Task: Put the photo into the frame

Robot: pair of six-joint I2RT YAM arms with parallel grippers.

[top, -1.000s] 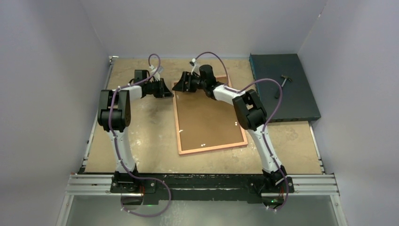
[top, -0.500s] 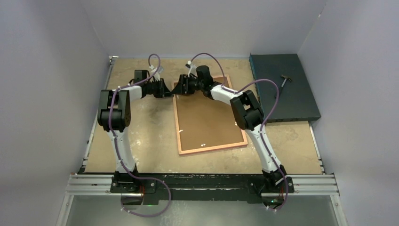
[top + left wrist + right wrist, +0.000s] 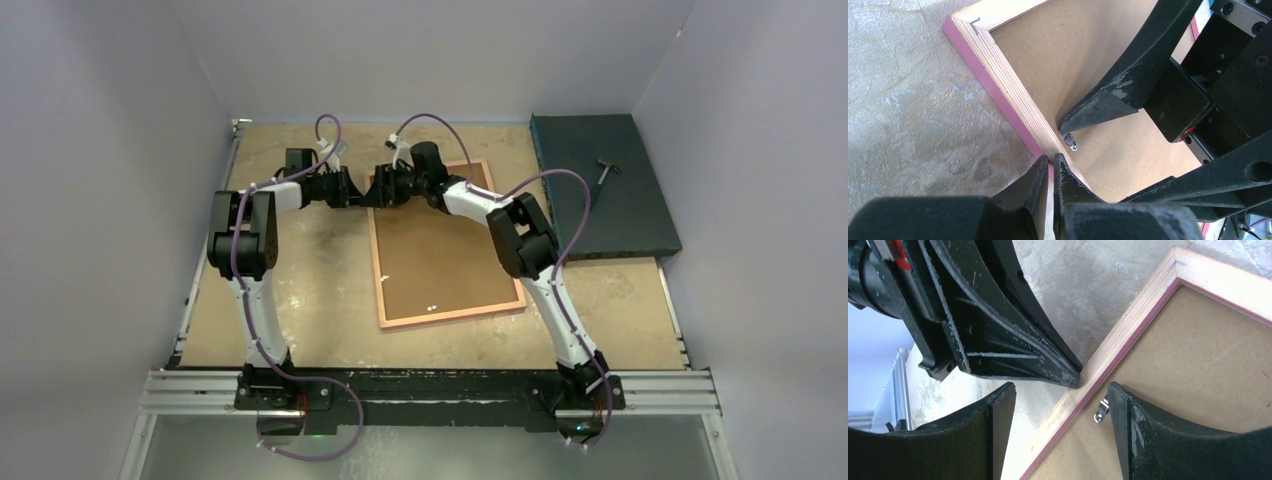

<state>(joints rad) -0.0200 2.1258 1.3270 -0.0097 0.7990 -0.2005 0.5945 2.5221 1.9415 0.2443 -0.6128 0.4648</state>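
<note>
Arms stretched forward and angled inward, left pincer [image 3: 1050, 161] closed at frame [image 3: 1008, 95] edge, right pincer [image 3: 1060, 389] open astride it.

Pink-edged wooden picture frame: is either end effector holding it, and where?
Nothing held. Right end effector open astride the pink wooden frame's left rail; left end effector shut, tips at its edge.

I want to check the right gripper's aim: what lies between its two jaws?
In the right wrist view, the wooden rail of the frame runs between the open jaws of the right gripper, with a small metal clip beside one jaw.
</note>
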